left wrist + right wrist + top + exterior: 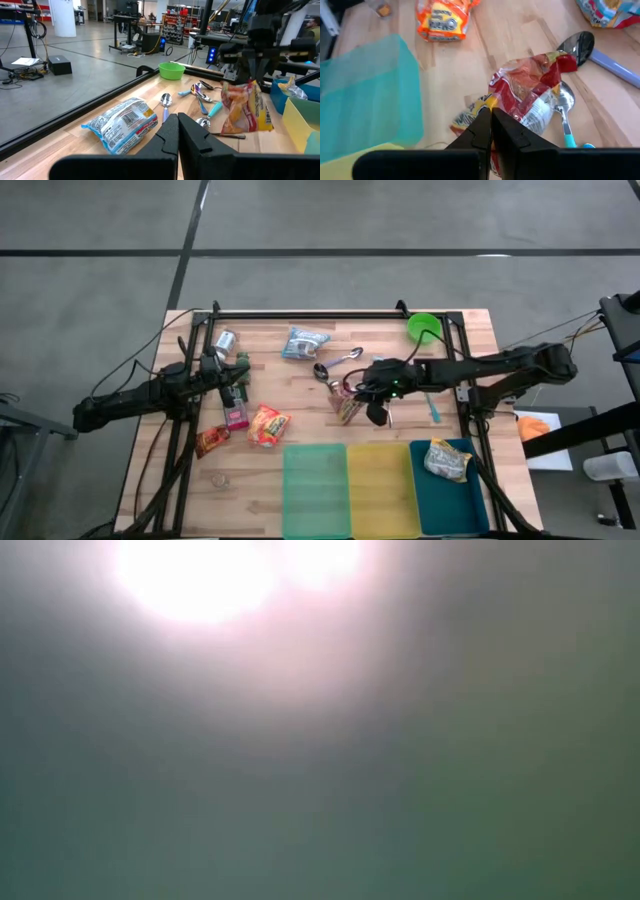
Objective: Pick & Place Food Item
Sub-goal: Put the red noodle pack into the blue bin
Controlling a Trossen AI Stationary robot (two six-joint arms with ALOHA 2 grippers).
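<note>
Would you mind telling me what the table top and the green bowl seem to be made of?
Table top: looks like wood, pale planks with visible grain and seams, matte. Green bowl: probably plastic, uniform bright colour with a soft sheen.

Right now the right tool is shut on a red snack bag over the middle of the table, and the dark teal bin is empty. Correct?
Not quite. The dark teal bin already holds a crumpled packet, as the high view shows. The right tool is indeed shut on the red snack bag over mid-table.
</note>
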